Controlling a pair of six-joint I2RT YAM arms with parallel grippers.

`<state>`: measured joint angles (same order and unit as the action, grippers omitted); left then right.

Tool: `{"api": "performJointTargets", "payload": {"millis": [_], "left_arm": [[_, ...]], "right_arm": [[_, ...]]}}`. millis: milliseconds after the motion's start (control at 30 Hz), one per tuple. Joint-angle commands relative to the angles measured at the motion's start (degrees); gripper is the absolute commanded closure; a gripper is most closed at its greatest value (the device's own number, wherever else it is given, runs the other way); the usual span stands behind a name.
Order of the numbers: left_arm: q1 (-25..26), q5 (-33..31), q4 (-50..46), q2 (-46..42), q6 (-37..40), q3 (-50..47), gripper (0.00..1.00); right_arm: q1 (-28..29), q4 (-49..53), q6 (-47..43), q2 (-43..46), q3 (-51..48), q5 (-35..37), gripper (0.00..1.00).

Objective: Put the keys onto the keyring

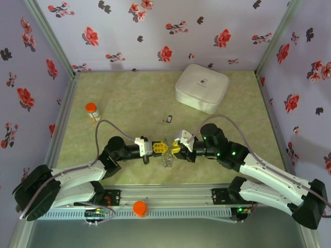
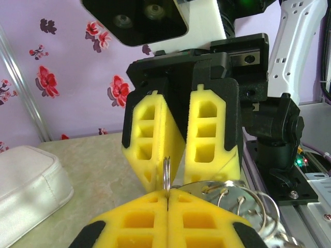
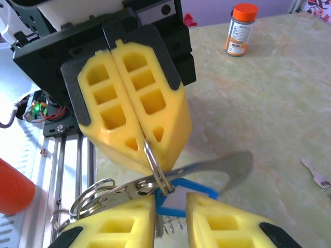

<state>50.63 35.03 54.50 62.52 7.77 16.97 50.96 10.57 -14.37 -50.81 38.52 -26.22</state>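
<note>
1. Table: pale green top, flowered walls on three sides.
2. White box: rounded square, at 1 o'clock from the grippers, well apart from them.
3. Left gripper: at table centre, tip pointing to 3 o'clock. Fingers pressed flat together with no gap, pinching the keyring at their tips.
4. Right gripper: tip pointing to 9 o'clock, nose to nose with the left one. Fingers stand a little apart, leaving a narrow gap. The blue key head shows in that gap and partly behind one pad. Whether either pad presses on it cannot be told.
5. Orange-capped bottle: upright, at 10 o'clock from the grippers, well apart.
6. Orange-topped item: on the near rail, at 7 o'clock from the grippers.
7. Bunch of wire loops: hangs just beside the left fingertips. In the top view it lies at 6 o'clock, just beneath the meeting point of the two grippers.
8. Keyring: thin metal ring, standing edge-on out of the left fingertips, reaching across to the right gripper's gap.
9. Blue key: head touching the keyring's far end, between the two grippers.
10. Black-and-silver key: flat on the table at 12 o'clock from the grippers, apart from both.
</note>
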Motion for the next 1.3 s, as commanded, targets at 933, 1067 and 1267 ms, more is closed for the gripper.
{"api": "performJointTargets", "payload": {"millis": [933,1067,1267], "left_arm": [[-0.04,0.43,9.07,4.78,-0.24,0.71,1.00],[-0.01,0.53,9.11,4.91,-0.26,0.87,1.00],[-0.01,0.84,8.97,4.80,-0.43,0.83,1.00]], "right_arm": [[0.44,-0.55,-0.75,8.96,-3.24,9.86,0.63],[0.42,-3.64,-0.48,9.10,-3.64,7.47,0.66],[0.39,-5.07,-0.05,7.26,-3.38,4.66,0.70]]}}
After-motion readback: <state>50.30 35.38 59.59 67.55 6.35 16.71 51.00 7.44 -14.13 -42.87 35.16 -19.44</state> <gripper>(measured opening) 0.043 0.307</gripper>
